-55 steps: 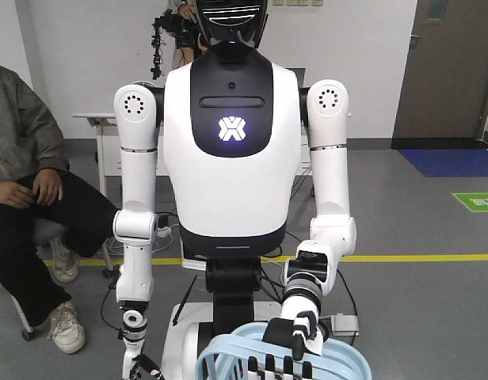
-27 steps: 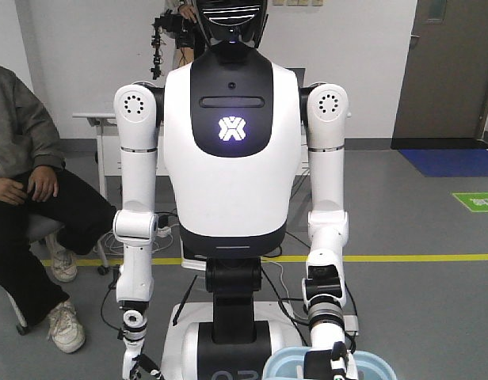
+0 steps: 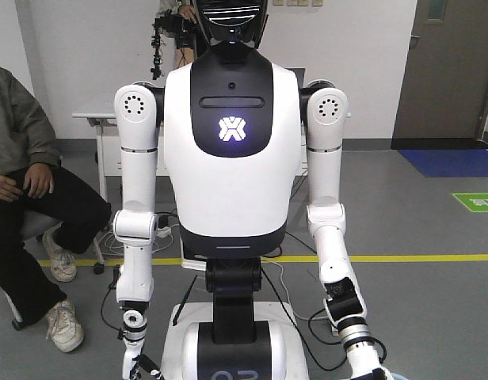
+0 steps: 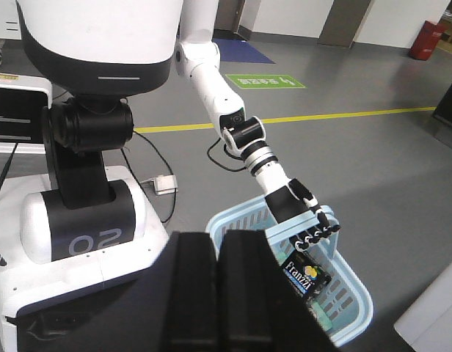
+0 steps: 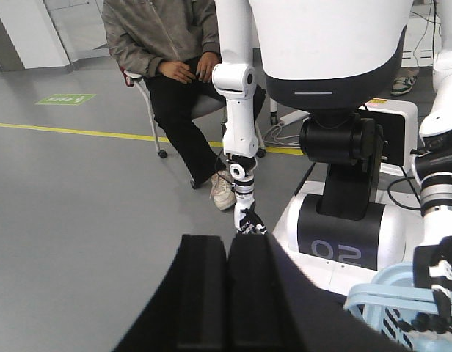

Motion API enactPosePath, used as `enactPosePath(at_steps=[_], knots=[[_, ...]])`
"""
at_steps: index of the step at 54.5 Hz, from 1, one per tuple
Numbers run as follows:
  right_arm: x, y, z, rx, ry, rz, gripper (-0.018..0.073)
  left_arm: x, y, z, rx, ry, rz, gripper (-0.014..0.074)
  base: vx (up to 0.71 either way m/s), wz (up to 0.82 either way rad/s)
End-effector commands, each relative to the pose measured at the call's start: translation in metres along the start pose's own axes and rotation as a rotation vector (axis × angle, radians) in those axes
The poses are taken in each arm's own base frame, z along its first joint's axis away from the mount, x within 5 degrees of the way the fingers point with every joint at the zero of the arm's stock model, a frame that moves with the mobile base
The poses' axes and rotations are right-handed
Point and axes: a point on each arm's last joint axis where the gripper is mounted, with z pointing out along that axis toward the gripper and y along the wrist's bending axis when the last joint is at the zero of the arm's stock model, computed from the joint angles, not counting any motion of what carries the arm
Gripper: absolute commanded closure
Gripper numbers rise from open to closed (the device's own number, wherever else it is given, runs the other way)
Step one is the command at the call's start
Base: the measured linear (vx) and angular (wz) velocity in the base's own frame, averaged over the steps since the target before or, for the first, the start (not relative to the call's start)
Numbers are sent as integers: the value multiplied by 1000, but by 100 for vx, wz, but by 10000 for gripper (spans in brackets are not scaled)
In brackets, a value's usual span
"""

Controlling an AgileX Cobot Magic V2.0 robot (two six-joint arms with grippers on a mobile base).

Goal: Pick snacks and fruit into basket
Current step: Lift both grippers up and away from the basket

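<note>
The left gripper fills the lower foreground of the left wrist view. Its two black jaws are pressed together with only a thin seam between them, and they hold nothing. The right gripper looks the same in the right wrist view, with its jaws together and empty.

Facing both cameras stands a white humanoid robot with a black waist and a lit emblem on its chest. One of its arms reaches down and outward. At the end of that arm the humanoid's hand, black with white-banded fingers, curls over the handle across the light blue basket. The basket sits tilted with its slatted sides showing. Whether it touches the grey floor cannot be told.

Inside the basket, just below the hand on the handle, lies the black-and-blue box, label up, with yellow on its face. The humanoid's other arm hangs straight down beside its body. Behind that arm a seated person in a grey jacket and black trousers sits on a chair.
</note>
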Motion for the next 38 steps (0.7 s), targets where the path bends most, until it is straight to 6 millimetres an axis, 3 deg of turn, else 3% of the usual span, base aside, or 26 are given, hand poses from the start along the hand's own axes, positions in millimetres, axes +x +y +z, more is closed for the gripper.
enactPosePath(at_steps=[1, 38], knots=[[-17, 2, -2, -3, -102, -9, 567, -13, 0, -1, -24, -76, -17, 594, 0, 0], [-16, 2, -2, -3, -96, -9, 567, -13, 0, -1, -24, -76, -17, 594, 0, 0]])
